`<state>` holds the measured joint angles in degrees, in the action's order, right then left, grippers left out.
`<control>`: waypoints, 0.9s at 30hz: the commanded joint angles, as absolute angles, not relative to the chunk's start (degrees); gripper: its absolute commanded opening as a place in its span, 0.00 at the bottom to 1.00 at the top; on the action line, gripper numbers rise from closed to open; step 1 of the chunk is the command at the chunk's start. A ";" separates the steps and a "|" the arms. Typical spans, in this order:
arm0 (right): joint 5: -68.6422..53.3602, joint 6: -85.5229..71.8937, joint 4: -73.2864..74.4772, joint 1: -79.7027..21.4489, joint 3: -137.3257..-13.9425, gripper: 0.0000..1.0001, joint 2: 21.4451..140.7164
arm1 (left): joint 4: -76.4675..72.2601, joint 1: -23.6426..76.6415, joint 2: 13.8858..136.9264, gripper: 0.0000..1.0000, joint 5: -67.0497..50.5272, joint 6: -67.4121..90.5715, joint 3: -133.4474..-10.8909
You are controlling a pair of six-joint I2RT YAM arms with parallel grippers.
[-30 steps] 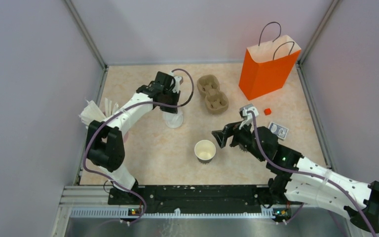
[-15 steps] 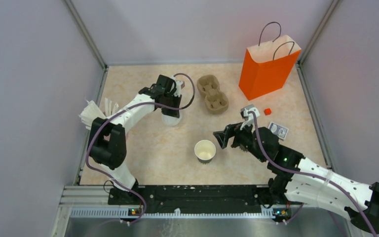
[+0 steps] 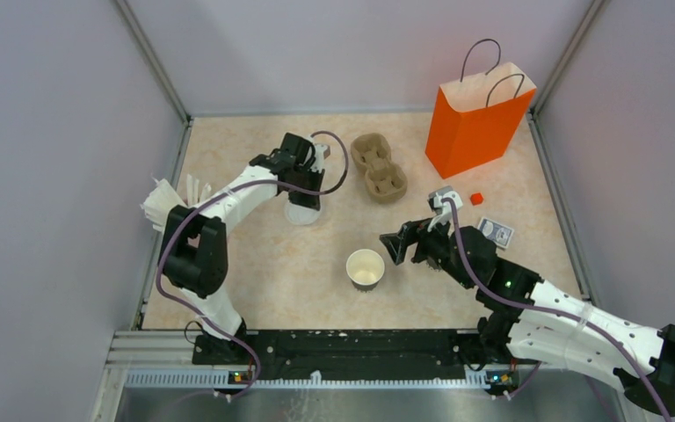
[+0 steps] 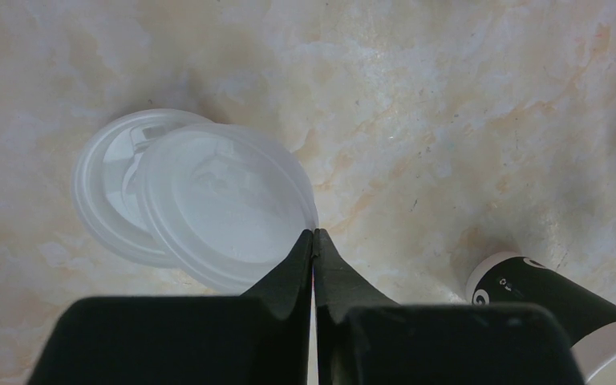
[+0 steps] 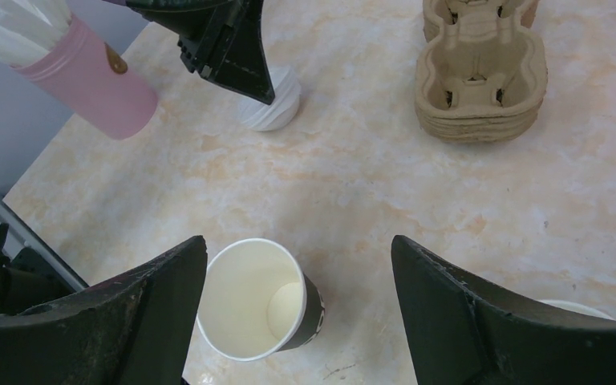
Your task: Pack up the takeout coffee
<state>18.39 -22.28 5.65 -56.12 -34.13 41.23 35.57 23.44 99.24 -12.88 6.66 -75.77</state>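
Note:
The takeout coffee cup (image 3: 366, 268) stands open and upright on the table, pale inside with a dark outer band, with no lid on it. It also shows in the right wrist view (image 5: 257, 301) and the left wrist view (image 4: 529, 293). My right gripper (image 3: 402, 247) is open just right of the cup; in its wrist view (image 5: 298, 245) the cup sits between the jaws, near the left finger. My left gripper (image 3: 304, 195) is shut on the rim of a white plastic lid (image 4: 224, 212), tilted over a second lid (image 4: 108, 180) lying on the table.
The orange paper bag (image 3: 475, 123) stands at the back right. The brown pulp tray (image 3: 378, 167) lies left of it. A small orange block (image 3: 476, 199) and a small packet (image 3: 495, 232) lie near the right arm. A pink holder of white sticks (image 5: 88, 80) stands at the left edge.
My left gripper has lowered slightly over the lids, which shifted a little to the left. The right arm and the cup have hardly moved.

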 commanded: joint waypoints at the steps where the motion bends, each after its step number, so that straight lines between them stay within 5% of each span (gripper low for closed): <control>1: 19.07 -22.71 5.08 -56.47 -34.56 0.83 40.49 | 35.54 23.29 100.16 0.05 -12.48 5.22 -78.08; 25: 18.56 -23.15 4.75 -56.46 -34.96 0.83 41.70 | 38.14 23.29 100.02 0.00 -9.09 3.37 -79.88; 27: 18.52 -23.17 4.75 -56.46 -34.99 0.83 41.75 | 38.19 23.29 100.09 0.06 -8.89 3.23 -79.82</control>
<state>18.37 -22.68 5.67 -56.12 -34.13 41.45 38.00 23.44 100.03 -9.78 4.29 -77.87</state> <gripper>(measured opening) 0.830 0.011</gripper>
